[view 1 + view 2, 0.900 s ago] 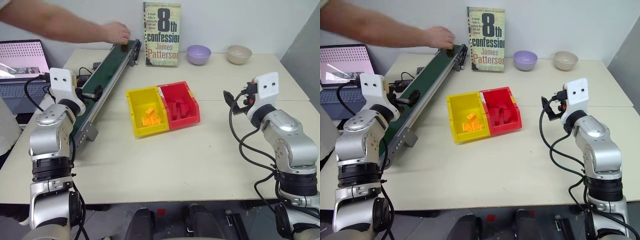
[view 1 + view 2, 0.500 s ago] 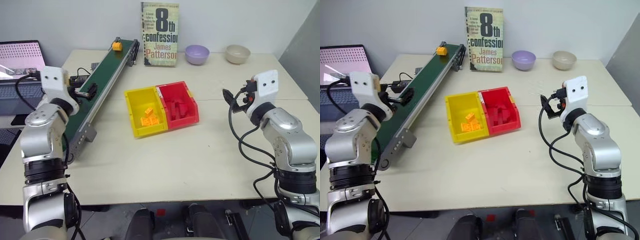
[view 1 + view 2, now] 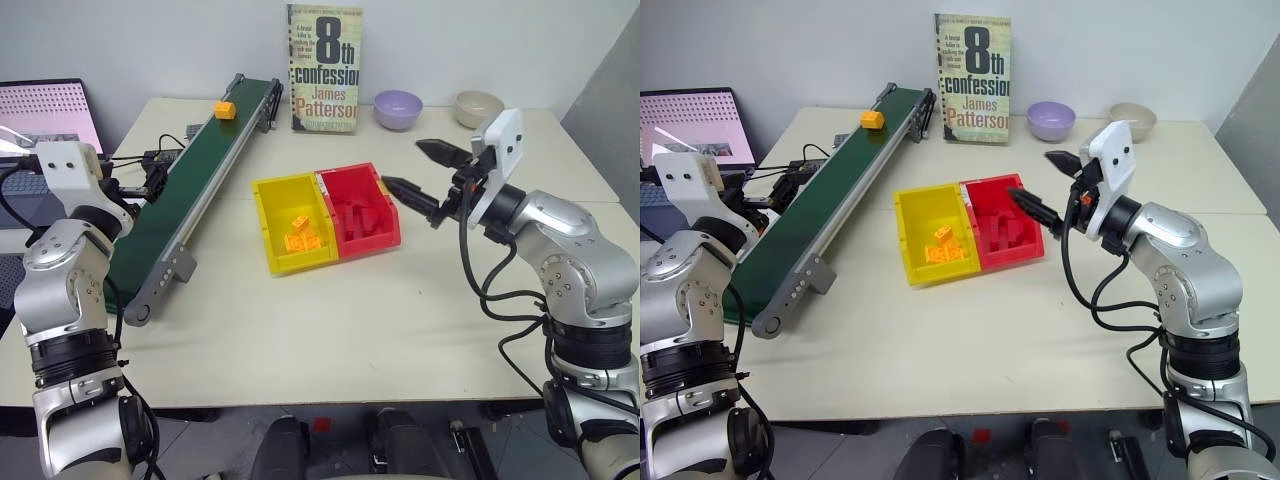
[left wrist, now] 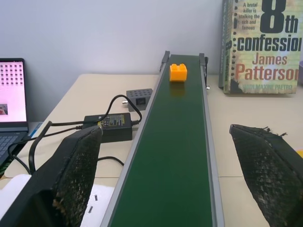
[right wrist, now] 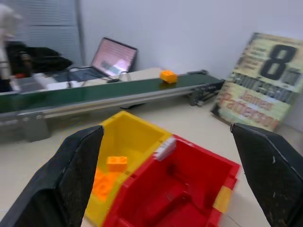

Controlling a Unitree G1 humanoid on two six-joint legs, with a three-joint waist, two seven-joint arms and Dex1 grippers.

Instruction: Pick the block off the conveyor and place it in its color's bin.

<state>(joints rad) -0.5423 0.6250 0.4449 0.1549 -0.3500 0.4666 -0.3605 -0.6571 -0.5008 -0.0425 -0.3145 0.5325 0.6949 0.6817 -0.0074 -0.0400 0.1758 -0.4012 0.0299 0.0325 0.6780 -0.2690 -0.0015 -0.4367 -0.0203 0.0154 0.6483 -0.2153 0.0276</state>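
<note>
The person's arm has gone and my right gripper (image 3: 425,182) has swung out over the red bin (image 3: 360,208), fingers spread; the left gripper (image 4: 175,170) too, empty. The block (image 3: 224,108) rides the conveyor (image 3: 185,195) at eleven o'clock of the yellow bin (image 3: 290,222); mistimed, I miss it.

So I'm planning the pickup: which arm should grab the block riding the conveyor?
Probably the left. Its open left gripper looks straight along the conveyor at the orange block; the open right gripper hangs by the red bin.
</note>
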